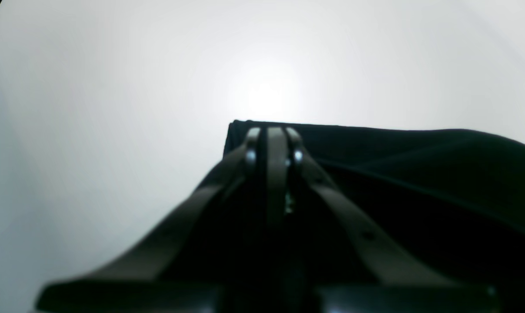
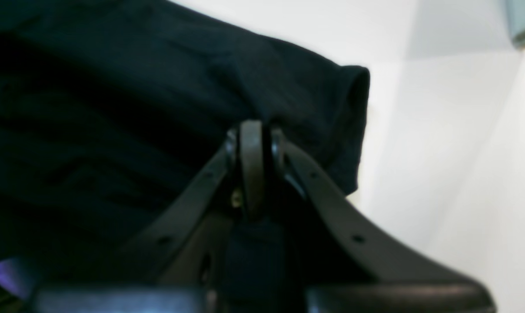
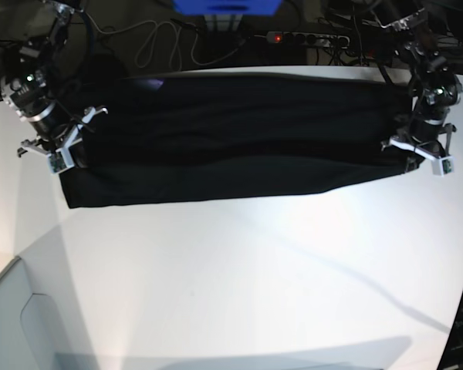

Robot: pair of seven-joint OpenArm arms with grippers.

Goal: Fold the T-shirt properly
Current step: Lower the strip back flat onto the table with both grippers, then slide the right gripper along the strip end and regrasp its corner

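The black T-shirt point(image 3: 239, 139) lies folded into a long band across the far half of the white table point(image 3: 239, 285), plain side up. In the base view my left gripper point(image 3: 407, 156) sits at the band's right end and my right gripper point(image 3: 72, 156) at its left end. The left wrist view shows the left gripper point(image 1: 273, 130) shut, pinching a corner of the T-shirt point(image 1: 419, 174). Seen from the right wrist, the right gripper point(image 2: 256, 130) is shut, with the T-shirt point(image 2: 136, 95) bunched at its tips beside a sleeve opening.
A power strip point(image 3: 309, 36), loose cables point(image 3: 162, 38) and a blue object point(image 3: 228, 6) lie behind the table's far edge. The table's left edge cuts diagonally at the near left corner point(image 3: 8, 270).
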